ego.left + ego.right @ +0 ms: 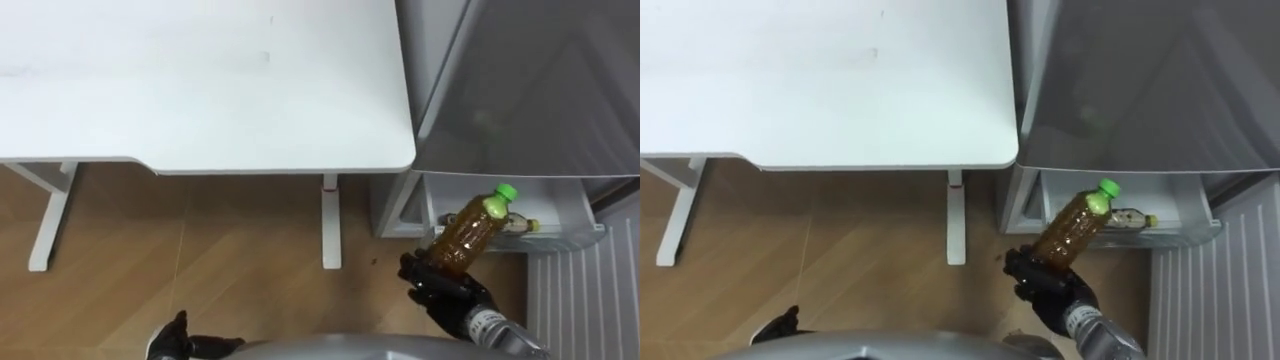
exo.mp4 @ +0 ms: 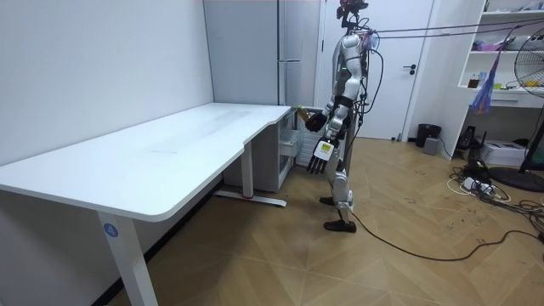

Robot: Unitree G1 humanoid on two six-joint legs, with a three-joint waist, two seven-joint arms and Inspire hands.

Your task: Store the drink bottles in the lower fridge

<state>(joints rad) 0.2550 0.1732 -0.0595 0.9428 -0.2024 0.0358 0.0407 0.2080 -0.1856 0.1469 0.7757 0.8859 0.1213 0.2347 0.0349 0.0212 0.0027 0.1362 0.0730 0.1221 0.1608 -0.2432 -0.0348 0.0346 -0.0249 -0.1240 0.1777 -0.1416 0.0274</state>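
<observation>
Fingers [image 1: 430,272] of the right hand [image 1: 447,292] are curled round the base of the brown drink bottle [image 1: 472,230] in the left eye view, its green cap tilted toward the open lower fridge compartment [image 1: 575,212]. I'd judge this the carry-in step. Next comes a reach forward and down past the rim. The right eye view shows a second bottle [image 1: 1130,216] lying inside. The room view adds the robot standing at the counter [image 2: 170,153] end by the fridge, its left hand [image 2: 321,156] hanging with the fingers straight.
</observation>
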